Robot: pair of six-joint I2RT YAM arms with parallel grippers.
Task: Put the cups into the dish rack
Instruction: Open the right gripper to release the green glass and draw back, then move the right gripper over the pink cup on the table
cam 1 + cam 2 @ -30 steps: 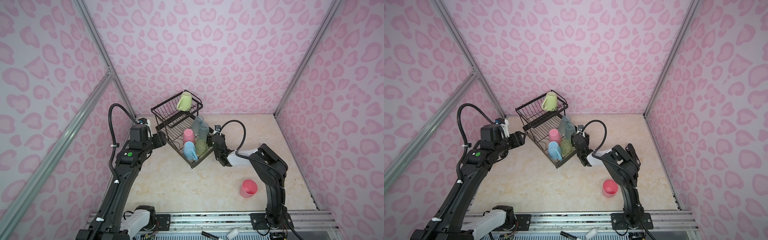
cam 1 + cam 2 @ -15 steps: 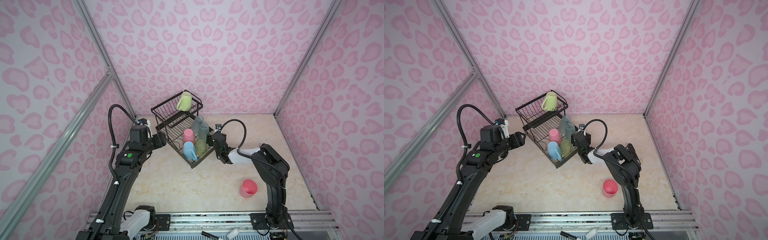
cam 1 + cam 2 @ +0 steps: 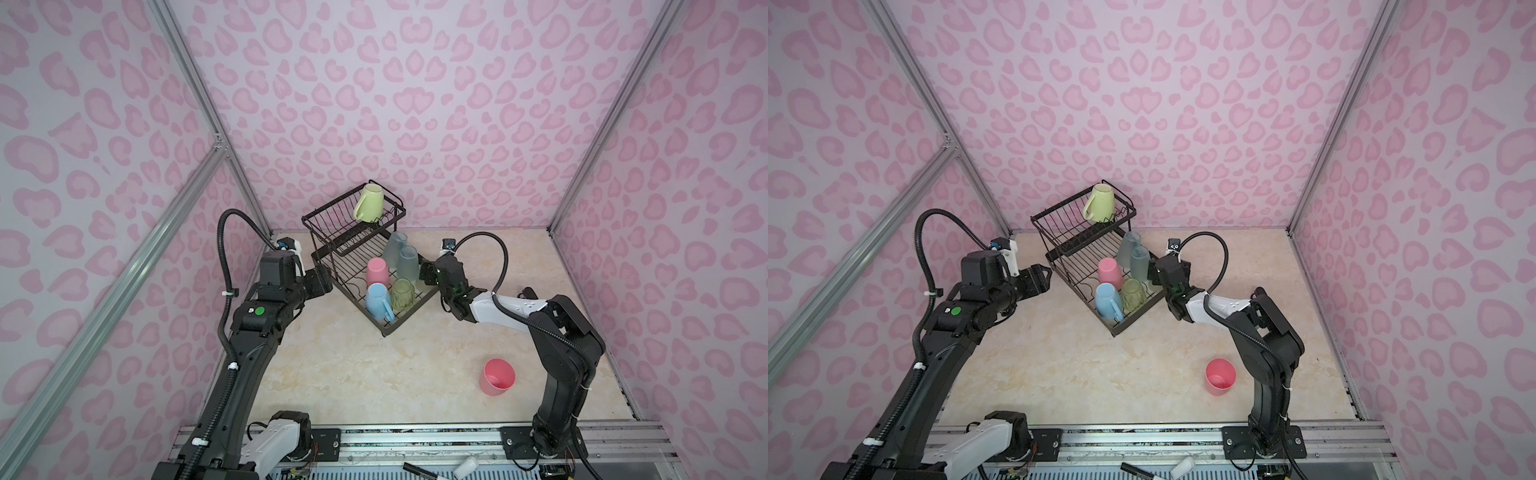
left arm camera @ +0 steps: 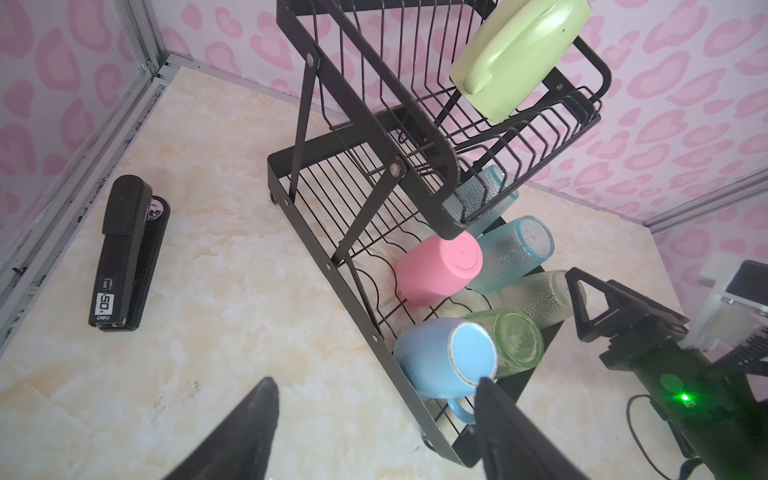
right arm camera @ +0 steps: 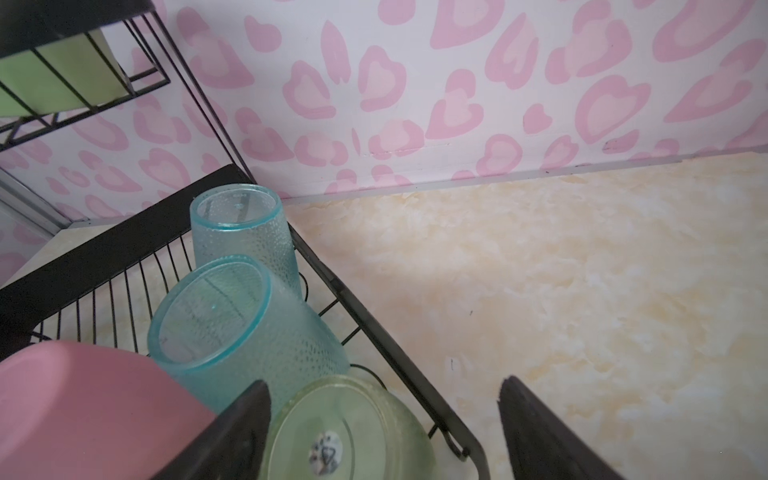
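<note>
– Starting nearest us, we find one pink cup (image 3: pixel 497 376) standing mouth-up on the table (image 3: pixel 353 374), well apart from the dish rack (image 3: pixel 410 312).
– Agreed. Beyond it we see the left gripper (image 4: pixel 376 386) close by the rack's left side, its jaws spread with nothing between them.
– And the right gripper (image 5: pixel 382 384)?
– We see its jaws wide apart too, at the rack's right edge. A pale green tumbler (image 5: pixel 345 432) sits bottom-up in the lower tray just beside one finger, and the other finger is clear of it.
– In that tray we also count a light-blue mug (image 3: pixel 376 297) and a green tumbler (image 3: pixel 402 294) at the front corner, then a second pink cup (image 3: pixel 377 270), then two blue-grey tumblers (image 3: pixel 406 264), all upturned.
– Farthest back, we see the lime mug (image 3: pixel 368 203) tilted in the upper basket.
</note>
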